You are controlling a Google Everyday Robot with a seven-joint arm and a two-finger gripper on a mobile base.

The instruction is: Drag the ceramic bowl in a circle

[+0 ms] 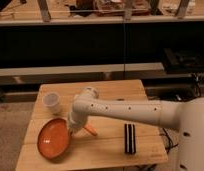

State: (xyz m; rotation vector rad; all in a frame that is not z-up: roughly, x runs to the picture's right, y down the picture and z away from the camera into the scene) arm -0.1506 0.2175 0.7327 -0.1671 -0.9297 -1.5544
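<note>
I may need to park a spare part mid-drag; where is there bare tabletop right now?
Free: the wooden table's back right quarter beyond the white arm, and the front strip between the orange-red ceramic bowl and the black rectangular block. Crowded: the left side, where the translucent white cup, bowl and the pincer at the bowl's right rim sit close.
</note>
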